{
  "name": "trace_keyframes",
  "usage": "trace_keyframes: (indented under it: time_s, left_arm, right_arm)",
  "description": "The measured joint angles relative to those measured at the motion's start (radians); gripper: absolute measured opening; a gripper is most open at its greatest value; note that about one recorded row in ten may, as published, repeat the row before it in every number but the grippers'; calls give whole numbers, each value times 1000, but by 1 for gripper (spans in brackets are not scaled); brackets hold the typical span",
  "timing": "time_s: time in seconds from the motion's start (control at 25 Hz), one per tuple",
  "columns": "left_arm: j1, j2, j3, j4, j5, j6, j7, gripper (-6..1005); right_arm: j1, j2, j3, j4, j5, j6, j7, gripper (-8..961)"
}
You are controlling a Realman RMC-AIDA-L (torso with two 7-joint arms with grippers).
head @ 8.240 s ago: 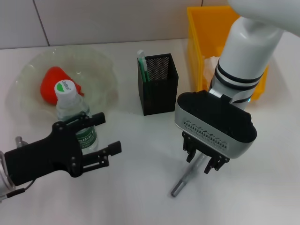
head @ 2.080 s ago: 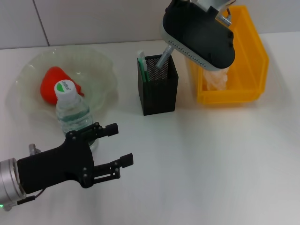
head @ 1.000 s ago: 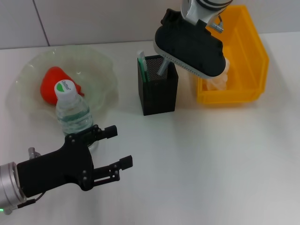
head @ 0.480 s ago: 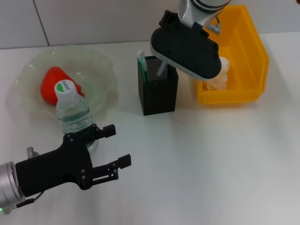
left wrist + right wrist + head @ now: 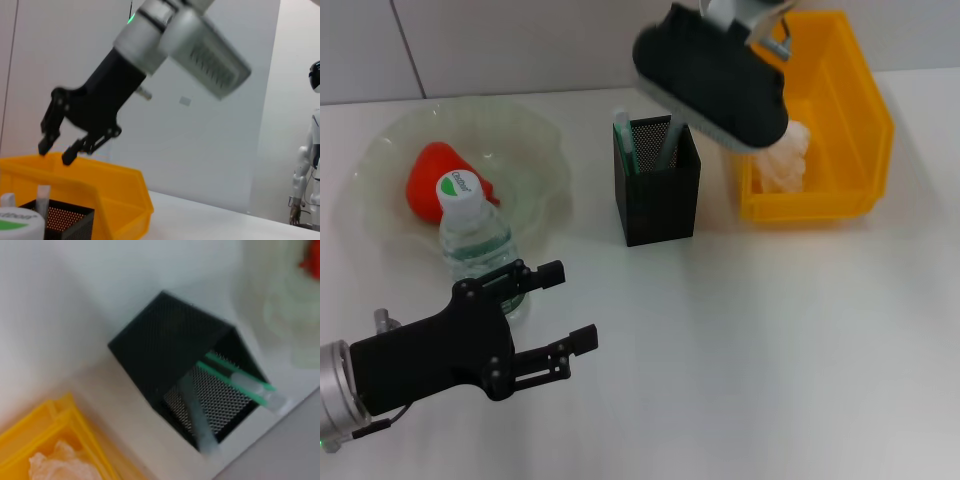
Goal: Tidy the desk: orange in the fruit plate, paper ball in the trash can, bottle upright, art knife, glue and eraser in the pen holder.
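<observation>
My right gripper (image 5: pixel 55 152) hangs open and empty above the black mesh pen holder (image 5: pixel 660 200); in the head view its housing (image 5: pixel 710 70) hides the fingers. A grey stick-shaped tool (image 5: pixel 197 415) and a green-and-white stick (image 5: pixel 235 381) lean inside the holder. The bottle (image 5: pixel 475 240) stands upright, with my open left gripper (image 5: pixel 568 303) just in front of it, not touching. The red pepper (image 5: pixel 435 180) lies in the fruit plate (image 5: pixel 525 120). The paper ball (image 5: pixel 785 165) sits in the yellow trash can (image 5: pixel 865 120). The eraser is out of view.
White tabletop stretches in front of the pen holder and to the right of my left gripper. A tiled wall runs behind the plate and bin. The bottle's cap (image 5: pixel 15 222) shows close to the left wrist camera.
My right gripper has lifted up and away from the pen holder, leaving the grey tool inside it. My left gripper has barely shifted beside the bottle.
</observation>
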Motion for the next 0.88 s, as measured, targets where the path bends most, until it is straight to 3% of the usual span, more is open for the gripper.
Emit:
trace_keyframes:
  time_s: [0.12, 0.36, 0.4, 0.44, 0.56, 0.6, 0.64, 0.68, 0.72, 0.76, 0.8, 0.84, 0.88]
  left_arm:
    - [2, 0, 0, 2, -1, 3, 0, 813]
    - [6, 2, 0, 7, -3, 16, 0, 813]
    - [7, 2, 0, 8, -3, 22, 1, 813]
    - [8, 3, 0, 8, -4, 26, 3, 813]
    - [13, 3, -4, 8, -11, 41, 29, 813]
    - [16, 4, -6, 8, -14, 45, 35, 813]
    - [18, 3, -9, 8, -19, 47, 41, 813]
    - [25, 3, -18, 8, -27, 54, 50, 813]
    - [25, 3, -18, 8, -27, 54, 50, 813]
    - [25, 3, -18, 8, -27, 54, 50, 813]
    - [36, 4, -35, 5, -41, 70, 70, 813]
    - [45, 4, -50, 2, -47, 85, 83, 813]
    - [45, 4, -50, 2, -47, 85, 83, 813]
  right_arm:
    - [1, 8, 62, -66, 3, -76, 0, 346]
    - [-24, 11, 228, -227, 61, -203, 29, 341]
    - [-35, 8, 317, -286, 132, -234, 64, 340]
    - [-35, 8, 317, -286, 132, -234, 64, 343]
    - [-49, 3, 493, -345, 283, -261, 125, 351]
    - [-73, -9, 630, -342, 424, -294, 167, 354]
    - [-73, -9, 630, -342, 424, -294, 167, 357]
    - [-96, -18, 699, -331, 514, -313, 193, 360]
    - [-177, -30, 773, -301, 676, -327, 247, 363]
    - [-177, -30, 773, -301, 676, -327, 247, 365]
    - [-297, -27, 803, -270, 822, -306, 283, 368]
    - [-297, -27, 803, -270, 822, -306, 283, 371]
    - [-374, -19, 807, -257, 896, -289, 290, 374]
